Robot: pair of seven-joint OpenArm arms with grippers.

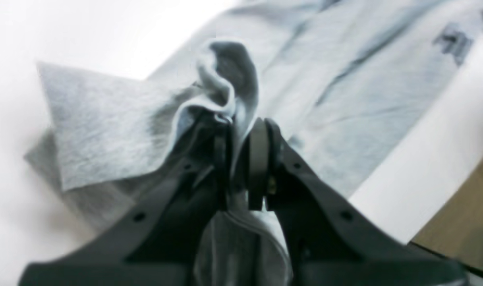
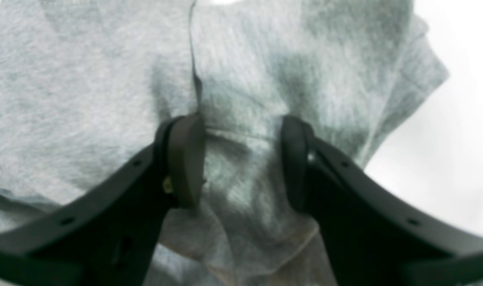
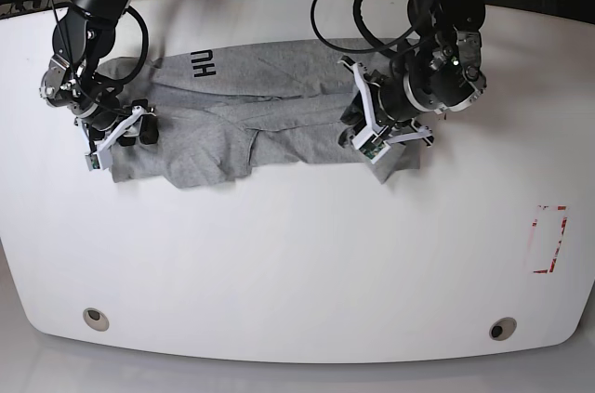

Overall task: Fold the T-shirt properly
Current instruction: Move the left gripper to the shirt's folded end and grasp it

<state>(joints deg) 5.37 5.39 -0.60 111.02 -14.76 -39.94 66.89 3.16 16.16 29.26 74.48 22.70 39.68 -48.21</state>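
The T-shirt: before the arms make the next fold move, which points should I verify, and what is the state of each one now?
1. Left gripper has cloth: ok, jaws shut on a bunched fold of the T-shirt.
2. Right gripper has cloth: not ok, jaws stand apart over the fabric without pinching it.
3. Shirt lies flat: not ok, it is wrinkled, with a fold across the middle.
4. Shirt is fully on the table: ok in the base view.
5. Lettering is fully visible: not ok, only part of it shows.
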